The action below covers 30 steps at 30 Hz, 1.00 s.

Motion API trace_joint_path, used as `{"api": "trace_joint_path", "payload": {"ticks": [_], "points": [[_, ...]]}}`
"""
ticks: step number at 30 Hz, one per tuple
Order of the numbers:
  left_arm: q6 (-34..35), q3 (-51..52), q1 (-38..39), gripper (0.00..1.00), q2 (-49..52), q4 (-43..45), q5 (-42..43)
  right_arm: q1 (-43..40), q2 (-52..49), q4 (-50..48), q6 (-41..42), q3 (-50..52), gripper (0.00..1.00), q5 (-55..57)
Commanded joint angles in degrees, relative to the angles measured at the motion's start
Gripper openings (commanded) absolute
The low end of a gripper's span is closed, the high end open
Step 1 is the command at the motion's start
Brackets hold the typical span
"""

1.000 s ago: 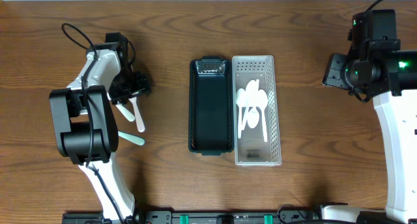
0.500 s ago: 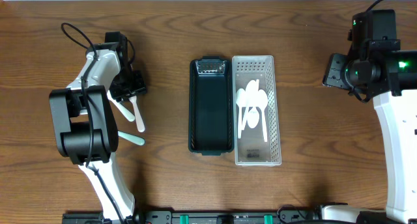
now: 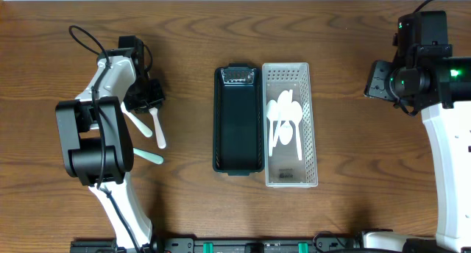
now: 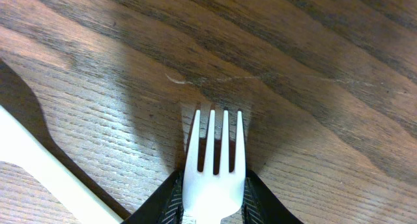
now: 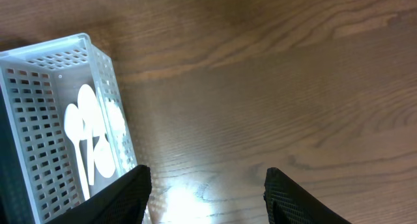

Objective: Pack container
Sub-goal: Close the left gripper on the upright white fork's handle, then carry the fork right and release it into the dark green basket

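Wooden table (image 3: pixel 191 32), packing partly done: spoons (image 3: pixel 283 120) in white basket (image 3: pixel 315 120), left gripper (image 4: pixel 212 201) clamped on white fork (image 4: pixel 215 185), two more utensils (image 3: pixel 148 157) loose nearby, right gripper (image 5: pixel 205 198) spread wide, empty.

You have a dark brown wooden surface (image 3: pixel 346 120) filling every view, its grain running in long wavy bands roughly parallel to the far edge. Along the near edge sits a black rail (image 3: pixel 176 246) carrying a few green clips (image 3: pixel 208 247), partly cut off by the frame. In the left wrist view you can make out a thin pale scratch (image 4: pixel 179 81) curving across the grain. In the right wrist view a bright patch of glare (image 5: pixel 186 196) lies on the wood, low in the picture.
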<state>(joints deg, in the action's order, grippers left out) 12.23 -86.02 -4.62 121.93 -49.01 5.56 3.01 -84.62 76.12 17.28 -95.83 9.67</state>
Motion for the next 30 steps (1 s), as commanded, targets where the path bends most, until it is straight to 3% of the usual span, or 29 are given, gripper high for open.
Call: {"api": "trace_joint_path", "payload": {"ticks": [1, 9, 17, 25, 30], "points": [[0.33, -0.42, -0.07, 0.27, 1.64, 0.07, -0.09, -0.33, -0.04, 0.2, -1.07, 0.37, 0.59, -0.07], [0.28, -0.94, 0.07, 0.06, -0.04, -1.66, -0.09, -0.33, -0.04, 0.2, -1.09, 0.37, 0.59, -0.07], [0.13, -5.44, 2.75, 0.06, -10.71, -11.34, 0.02, -0.33, -0.04, 0.11, -1.07, 0.37, 0.6, -0.07], [0.13, -5.73, 16.79, 0.06, -25.11, -13.73, 0.39, -0.33, -0.04, -0.2, -1.07, 0.37, 0.6, -0.07], [0.13, -5.44, 27.41, 0.06, -26.08, -12.17, 0.35, -0.33, -0.04, -0.24, -1.07, 0.37, 0.59, -0.07]]}}
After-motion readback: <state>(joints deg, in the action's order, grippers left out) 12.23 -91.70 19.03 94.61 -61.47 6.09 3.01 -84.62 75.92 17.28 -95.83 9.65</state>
